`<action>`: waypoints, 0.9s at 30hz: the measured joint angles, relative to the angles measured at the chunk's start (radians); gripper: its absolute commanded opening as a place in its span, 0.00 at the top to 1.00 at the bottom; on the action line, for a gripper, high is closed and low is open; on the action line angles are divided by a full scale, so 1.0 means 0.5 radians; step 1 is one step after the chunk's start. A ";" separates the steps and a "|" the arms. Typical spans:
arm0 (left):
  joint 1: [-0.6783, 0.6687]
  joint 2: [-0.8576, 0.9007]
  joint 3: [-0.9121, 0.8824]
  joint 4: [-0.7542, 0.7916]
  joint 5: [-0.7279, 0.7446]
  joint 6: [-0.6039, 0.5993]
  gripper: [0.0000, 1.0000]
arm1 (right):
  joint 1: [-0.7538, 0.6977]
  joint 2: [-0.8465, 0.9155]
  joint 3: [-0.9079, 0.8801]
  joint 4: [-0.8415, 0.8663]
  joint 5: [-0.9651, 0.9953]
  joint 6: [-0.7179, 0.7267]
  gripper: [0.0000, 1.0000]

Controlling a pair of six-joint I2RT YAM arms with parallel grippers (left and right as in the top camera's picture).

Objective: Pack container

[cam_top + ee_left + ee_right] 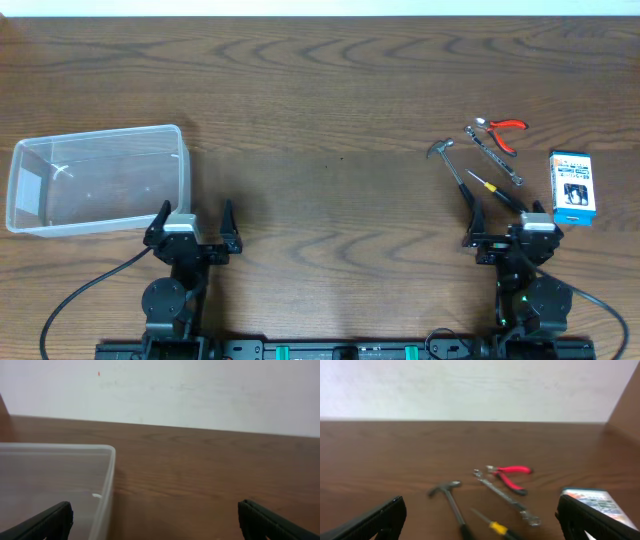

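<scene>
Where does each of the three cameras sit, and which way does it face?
Overhead: above the table, looking straight down; both arms show, left gripper by the clear container, right gripper by hammer, screwdriver, wrench, pliers, printed box.
Left wrist: low behind its open fingers, facing the far wall over the container's corner.
Right wrist: low behind its open fingers, facing the tools.
Shared: overhead and right wrist both show the tools.

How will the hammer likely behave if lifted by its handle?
The hammer has a metal head at one end of a slim handle, so gripped far from the head it would probably droop head-down. It looks rigid, and the crosswise head should keep it from rolling when pushed.
</scene>
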State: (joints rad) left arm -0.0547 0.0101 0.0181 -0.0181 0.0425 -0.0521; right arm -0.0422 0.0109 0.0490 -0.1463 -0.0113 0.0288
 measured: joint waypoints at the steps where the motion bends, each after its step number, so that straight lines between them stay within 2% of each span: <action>1: 0.000 0.000 0.000 0.000 0.007 -0.051 0.02 | 0.000 0.000 0.000 0.007 -0.031 0.072 0.01; 5: 0.000 0.041 0.060 -0.076 0.038 -0.185 0.02 | 0.000 0.017 0.000 0.105 -0.190 0.259 0.01; 8: 0.000 0.224 0.275 -0.237 0.043 -0.202 0.02 | 0.000 0.100 0.021 0.134 -0.303 0.321 0.01; 16: 0.000 1.205 1.335 -0.878 -0.013 -0.169 0.02 | 0.000 0.818 0.542 -0.140 -0.584 0.372 0.01; 19: 0.005 1.598 1.772 -1.209 -0.035 -0.155 0.02 | 0.000 1.169 0.869 -0.375 -0.681 0.310 0.01; 25: 0.127 2.280 2.578 -2.057 -0.047 -0.130 0.02 | -0.003 1.862 1.567 -1.305 -0.759 0.029 0.01; 27: 0.172 2.420 2.751 -2.232 -0.047 -0.124 0.02 | -0.003 2.054 1.750 -1.493 -0.755 -0.041 0.01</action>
State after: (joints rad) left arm 0.0315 1.2201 1.3937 -1.1343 0.0189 -0.1143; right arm -0.0437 1.0378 0.9241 -0.8928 -0.3889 0.0082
